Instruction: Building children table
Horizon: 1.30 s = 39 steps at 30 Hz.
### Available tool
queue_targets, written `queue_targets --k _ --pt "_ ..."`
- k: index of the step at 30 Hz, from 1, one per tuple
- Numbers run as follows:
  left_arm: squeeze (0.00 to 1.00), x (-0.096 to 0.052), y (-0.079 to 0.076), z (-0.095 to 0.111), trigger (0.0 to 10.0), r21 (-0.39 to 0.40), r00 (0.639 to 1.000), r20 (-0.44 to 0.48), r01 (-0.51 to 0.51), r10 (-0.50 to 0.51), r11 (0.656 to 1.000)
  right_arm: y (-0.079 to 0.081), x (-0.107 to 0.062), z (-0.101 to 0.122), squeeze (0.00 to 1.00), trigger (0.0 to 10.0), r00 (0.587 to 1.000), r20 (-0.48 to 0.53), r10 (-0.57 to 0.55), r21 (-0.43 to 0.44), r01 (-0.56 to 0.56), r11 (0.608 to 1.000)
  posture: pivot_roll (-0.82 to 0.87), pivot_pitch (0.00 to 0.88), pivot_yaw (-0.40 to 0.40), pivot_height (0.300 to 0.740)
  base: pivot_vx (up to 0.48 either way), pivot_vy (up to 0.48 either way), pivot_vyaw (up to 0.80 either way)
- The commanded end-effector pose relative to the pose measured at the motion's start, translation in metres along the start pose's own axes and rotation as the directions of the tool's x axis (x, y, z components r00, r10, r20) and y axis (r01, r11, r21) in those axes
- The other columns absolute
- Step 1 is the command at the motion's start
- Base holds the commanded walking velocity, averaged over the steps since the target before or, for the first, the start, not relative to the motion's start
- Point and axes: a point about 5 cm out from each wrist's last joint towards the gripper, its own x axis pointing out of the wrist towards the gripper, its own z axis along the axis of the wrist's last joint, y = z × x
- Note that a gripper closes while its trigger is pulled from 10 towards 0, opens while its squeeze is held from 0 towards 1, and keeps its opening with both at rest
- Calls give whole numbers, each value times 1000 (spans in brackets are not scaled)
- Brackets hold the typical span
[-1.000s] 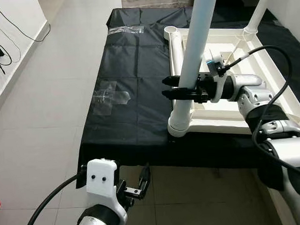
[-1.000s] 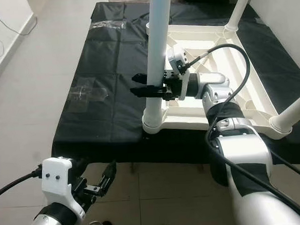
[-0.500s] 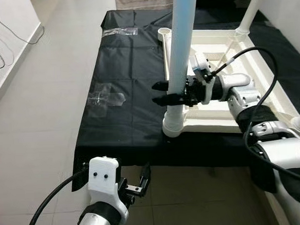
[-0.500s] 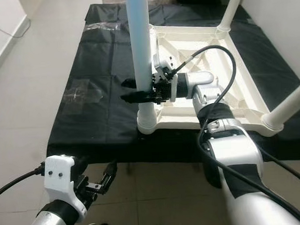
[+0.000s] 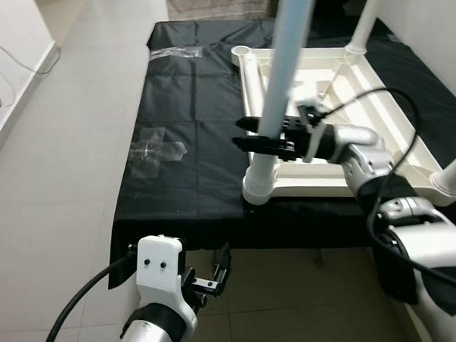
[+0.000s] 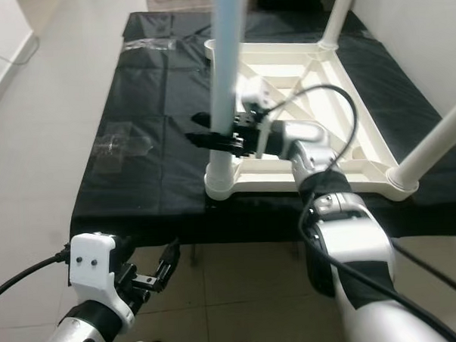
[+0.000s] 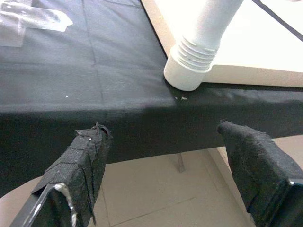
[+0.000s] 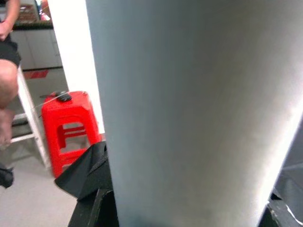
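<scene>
White table leg [image 8: 189, 109] sits close against the lens, blurred, running from the top edge of frame to the bottom. Black padded fingers [image 8: 92, 189] of the right gripper [image 8: 189, 208] flank the leg on both sides, closed onto it. Behind: red plastic stool [image 8: 68, 130] on pale floor, white furniture frame beside it. Part of a person [image 8: 7, 71] at frame edge.

Table frame [image 5: 377, 126] upside down on sheet [image 5: 188, 120]; leg [image 5: 281, 93] at near-left corner.

White table leg [image 5: 281, 78] upright (slightly tilted) in upturned tabletop [image 5: 377, 126] corner socket.
</scene>
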Motion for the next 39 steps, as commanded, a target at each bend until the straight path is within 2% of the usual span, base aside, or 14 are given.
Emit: queue_targets --k 1,9,11,12,15,16,17,18,19,21,22,23,29,39 --pt "0 0 0 -3 10000 -5 1000 -8 -2 2 1000 10 -14 -41 0 10000 995 -91 -43 131 55 990 168 236 -43 740 0 0 0" --pt "0 1 1 -3 10000 -1 1000 -5 -1 1 1000 1 -13 -50 0 10000 944 -158 -289 98 306 947 170 231 -46 740 0 0 0" --pt "0 5 3 -2 10000 2 1000 4 0 0 1000 -7 -16 -64 0 10000 786 -263 -559 49 590 806 162 217 -38 740 0 0 0" --pt "0 5 3 -2 10000 2 1000 4 0 0 1000 -7 -16 -64 0 10000 786 -263 -559 49 590 806 162 217 -38 740 0 0 0" --pt "0 9 5 -1 10000 12 1000 14 6 -6 1000 -12 -29 -80 0 10000 422 -343 -839 -15 891 454 162 194 -34 740 0 0 0" --pt "0 9 5 -1 10000 12 1000 14 6 -6 1000 -12 -29 -80 0 10000 422 -343 -839 -15 891 454 162 194 -34 740 0 0 0" --pt "0 10 6 -1 10000 14 1000 17 5 -6 1000 -12 -35 -84 0 10000 291 -367 -884 17 952 306 162 179 -34 740 0 0 0" --pt "0 10 6 -1 10000 14 1000 17 5 -6 1000 -12 -35 -84 0 10000 291 -367 -884 17 952 306 162 179 -34 740 0 0 0" --pt "0 13 7 -1 10000 19 1000 23 6 -7 1000 -7 -41 -84 0 10000 52 -340 -939 48 998 38 161 154 -34 740 0 0 0" --pt "0 13 7 -1 10000 19 1000 23 6 -7 1000 -7 -41 -84 0 10000 52 -340 -939 48 998 38 161 154 -34 740 0 0 0" --pt "0 15 8 -1 10000 20 1000 26 6 -7 1000 -3 -43 -82 0 10000 -33 -326 -945 56 997 -54 161 151 -34 740 0 0 0" --pt "0 15 8 -1 10000 20 1000 26 6 -7 1000 -3 -43 -82 0 10000 -33 -326 -945 56 997 -54 161 151 -34 740 0 0 0" --pt "0 20 12 -3 10000 37 999 33 8 -10 999 40 -4 -68 0 10000 -356 -287 -889 10 927 -374 159 118 -28 740 0 0 0" --pt "0 22 14 -5 10000 44 999 31 10 -12 999 59 32 -62 0 10000 -403 -345 -848 23 899 -437 170 102 -28 740 0 0 0"
